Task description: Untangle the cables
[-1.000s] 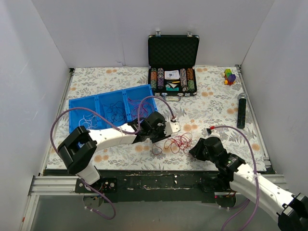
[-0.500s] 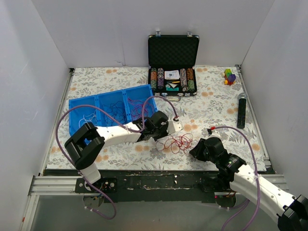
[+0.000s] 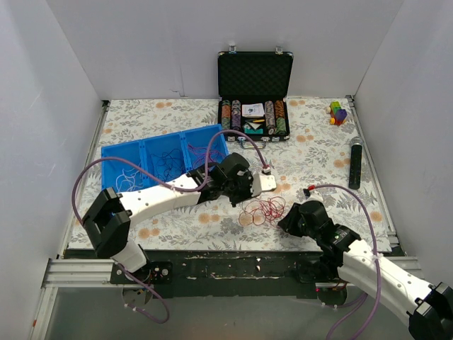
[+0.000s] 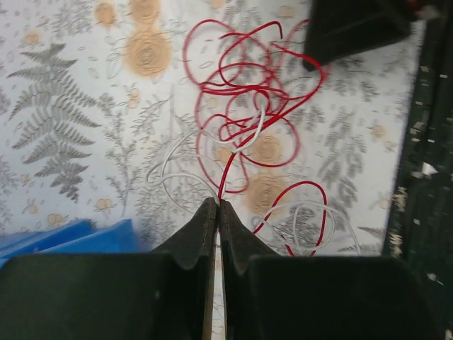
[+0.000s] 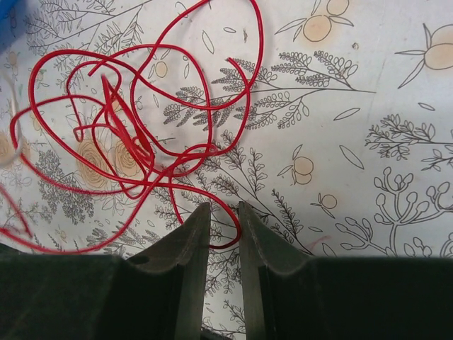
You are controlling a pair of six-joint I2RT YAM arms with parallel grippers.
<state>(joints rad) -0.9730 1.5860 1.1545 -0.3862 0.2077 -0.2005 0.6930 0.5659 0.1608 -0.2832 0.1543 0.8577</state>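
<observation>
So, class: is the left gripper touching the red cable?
Touching. The left wrist view shows the left gripper shut, with a strand of the red cable running straight down from the tangle into its closed fingertips.

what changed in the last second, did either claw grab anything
The left claw slid right, toward the red cable tangle, and shut on a red strand at its edge; the tangle's near-left loop got drawn in. The right claw stayed put, open around a red loop. The blue tray and chip case did not move.
</observation>
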